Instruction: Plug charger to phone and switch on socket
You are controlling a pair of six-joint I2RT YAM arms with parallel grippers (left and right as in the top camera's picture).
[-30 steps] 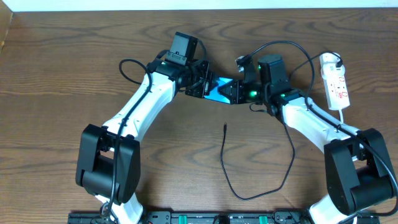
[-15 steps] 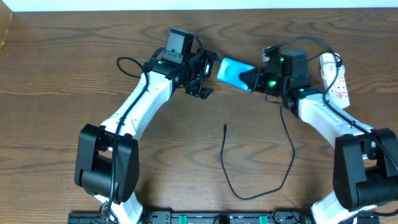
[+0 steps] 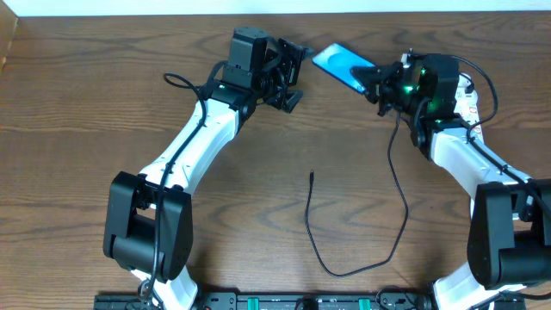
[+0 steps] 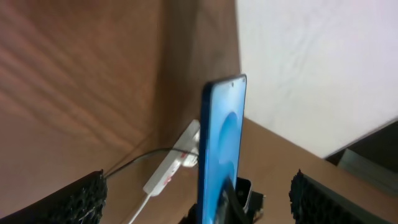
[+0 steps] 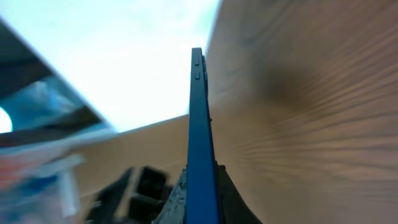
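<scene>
Brown wood-grain bench (image 3: 86, 129), pale wall strip along the 12 o'clock edge.

Right end effector (image 3: 368, 83): clamped onto the lower end of the phone (image 3: 343, 65), which is lifted off the bench and tilted, at roughly 12 to 1 o'clock in the overhead view. The right wrist view shows the phone (image 5: 198, 124) edge-on, with thin dark-blue side rails and two small side buttons near the top. Dark pads pinch it at the base.

Left end effector (image 3: 294, 76): spread wide with nothing in it, just to the 9 o'clock side of the phone and not touching it. In the left wrist view both textured black fingertips (image 4: 81, 199) sit far apart at the frame's lower corners. The phone (image 4: 224, 143) stands upright between them further off, screen glossy blue with a circle graphic.

Charger (image 3: 311, 185): thin black cable, limp, lying in a long loop. Its small connector tip rests loose near bench centre, well apart from the phone. The loop sweeps toward 6 o'clock, then climbs toward 2 o'clock under the right arm.

Socket (image 4: 168, 174): white moulded strip, elongated, red marks on top, white cord trailing. A thin dark line reaches it; cannot tell whether the plug is seated or what position the switch is in.

Progress, judged: early. The phone is in hand, the connector has not been picked up or inserted, and the socket switch does not appear to have been attended to. Nearly all of the task remains.
</scene>
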